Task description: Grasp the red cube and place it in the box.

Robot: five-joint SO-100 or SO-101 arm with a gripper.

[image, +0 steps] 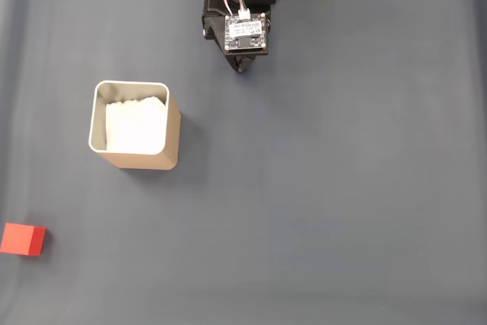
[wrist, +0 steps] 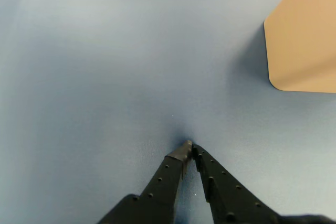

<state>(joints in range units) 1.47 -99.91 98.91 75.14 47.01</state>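
Gripper (wrist: 189, 147) closed, empty, well apart from red cube (image: 23, 239). You handle rigid, light block: pinch opposite flat matte faces mid-height, then carry to box (image: 173, 136).

No text, label, brand, number or sign can be read in either view. The small circuit board (image: 245, 33) on top of the arm in the fixed view carries tiny markings, but they are too small and blurred to make out. The box (image: 172, 146), the red cube (image: 23, 239) and the table (image: 342, 188) have plain faces with no print on them.
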